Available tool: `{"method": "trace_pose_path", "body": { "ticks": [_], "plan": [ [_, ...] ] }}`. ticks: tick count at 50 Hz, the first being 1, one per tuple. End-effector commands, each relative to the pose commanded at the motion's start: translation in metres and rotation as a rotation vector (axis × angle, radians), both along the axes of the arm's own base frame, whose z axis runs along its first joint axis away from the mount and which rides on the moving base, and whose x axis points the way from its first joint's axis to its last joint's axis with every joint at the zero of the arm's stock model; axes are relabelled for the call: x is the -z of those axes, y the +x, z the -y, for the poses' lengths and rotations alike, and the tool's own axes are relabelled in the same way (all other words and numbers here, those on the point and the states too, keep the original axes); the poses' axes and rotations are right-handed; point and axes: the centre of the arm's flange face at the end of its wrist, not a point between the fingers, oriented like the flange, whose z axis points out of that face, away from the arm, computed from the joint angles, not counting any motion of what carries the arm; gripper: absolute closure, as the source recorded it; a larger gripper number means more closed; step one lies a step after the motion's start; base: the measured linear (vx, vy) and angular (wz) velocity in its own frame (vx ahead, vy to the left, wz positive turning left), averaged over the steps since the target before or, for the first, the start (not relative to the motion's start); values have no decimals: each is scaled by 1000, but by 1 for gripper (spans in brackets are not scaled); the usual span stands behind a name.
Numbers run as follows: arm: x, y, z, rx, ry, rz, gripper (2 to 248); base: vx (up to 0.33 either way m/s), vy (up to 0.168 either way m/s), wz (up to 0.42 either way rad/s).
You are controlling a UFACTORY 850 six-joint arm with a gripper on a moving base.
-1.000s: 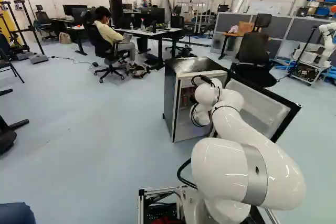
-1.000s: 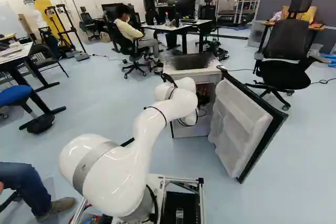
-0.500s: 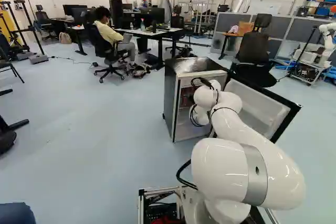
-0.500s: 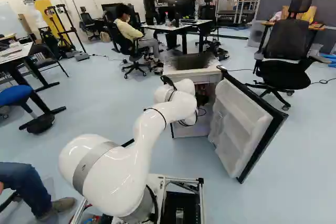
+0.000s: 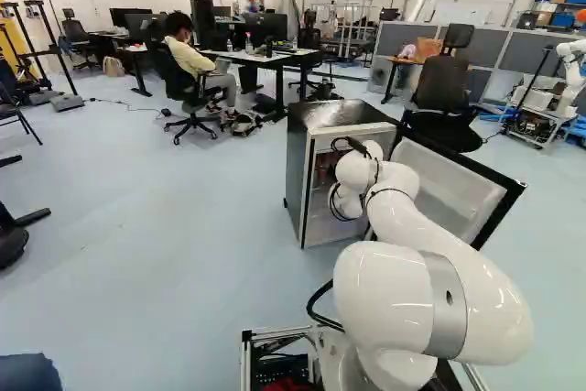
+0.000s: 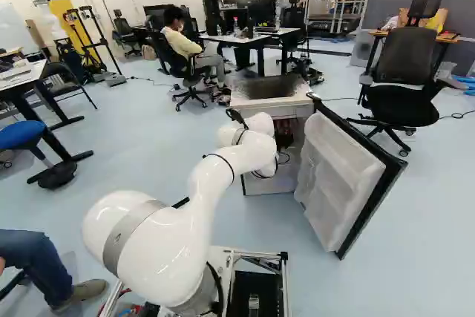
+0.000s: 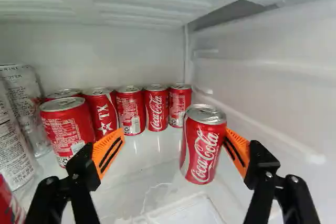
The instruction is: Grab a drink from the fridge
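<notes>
Inside the mini fridge [image 5: 334, 114], my pincer [image 7: 175, 132] is spread wide and grips nothing; the lone red soda can [image 7: 202, 148] stands upright between its orange pads [image 7: 100, 153], much nearer one, though whether that pad touches it I cannot tell. If I close off-centre, the near pad could shove or tip the lone can, and reaching too deep could knock the row of red cans [image 7: 156, 111] beyond it. The tall silvery cans [image 7: 13, 150] stand well to its side, past the farther pad.
</notes>
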Motion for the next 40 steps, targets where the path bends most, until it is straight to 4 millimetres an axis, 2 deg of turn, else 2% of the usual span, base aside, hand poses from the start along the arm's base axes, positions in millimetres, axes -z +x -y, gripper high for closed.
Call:
{"method": "trace_pose_path", "body": {
  "ticks": [7,8,12,13,18,19,23,24,28,29,40],
  "plan": [
    [0,0,0,0,0,0,3,0,0,0],
    [0,0,0,0,0,0,24,0,0,0],
    [0,0,0,0,0,0,24,0,0,0],
    [0,0,0,0,0,0,63,0,0,0],
    [0,0,0,0,0,0,63,0,0,0],
    [0,0,0,0,0,0,102,0,0,0],
    [0,0,0,0,0,0,102,0,0,0],
    [0,0,0,0,0,0,140,0,0,0],
    [0,0,0,0,0,0,140,0,0,0],
    [0,0,0,0,0,0,158,0,0,0],
    [0,0,0,0,0,0,158,0,0,0]
  ]
}}
